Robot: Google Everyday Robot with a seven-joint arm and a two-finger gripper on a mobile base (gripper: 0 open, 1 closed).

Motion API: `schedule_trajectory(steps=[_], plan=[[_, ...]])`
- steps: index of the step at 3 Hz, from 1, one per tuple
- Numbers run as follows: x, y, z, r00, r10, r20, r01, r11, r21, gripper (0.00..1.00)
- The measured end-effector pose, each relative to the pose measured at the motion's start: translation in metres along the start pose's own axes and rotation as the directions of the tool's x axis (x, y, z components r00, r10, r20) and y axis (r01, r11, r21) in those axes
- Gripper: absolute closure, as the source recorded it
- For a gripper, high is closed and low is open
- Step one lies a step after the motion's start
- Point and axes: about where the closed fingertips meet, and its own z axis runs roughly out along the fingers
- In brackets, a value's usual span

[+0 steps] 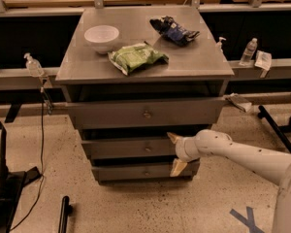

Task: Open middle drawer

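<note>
The grey cabinet (111,74) has three drawers. The middle drawer (121,148) is the second one, with a small round centre knob (147,149). Its front sits a little forward of the frame. My gripper (175,153) reaches in from the right on a white arm (242,157). Its two tan fingers are spread one above the other, the upper fingertip (173,137) at the drawer's top right edge and the lower fingertip (177,168) over the bottom drawer (136,172). It is to the right of the knob and holds nothing.
On the cabinet top lie a white bowl (102,36), a green chip bag (137,57) and a dark blue bag (174,30). The top drawer (145,113) is slightly out. A water bottle (248,51) stands on the right ledge. Black equipment (2,183) and a cable sit on the floor at left.
</note>
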Motion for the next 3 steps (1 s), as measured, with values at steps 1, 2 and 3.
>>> schedule_trajectory(steps=[1,2,3], plan=[[0.013,-0.017,0.012,1.0,-0.019,-0.006,0.019,0.9998,0.008,0.0],[0.031,-0.035,0.026,1.0,-0.001,-0.009,0.001,1.0,-0.007,0.03],[0.04,-0.037,0.029,1.0,0.03,0.003,-0.03,0.9992,-0.028,0.25]])
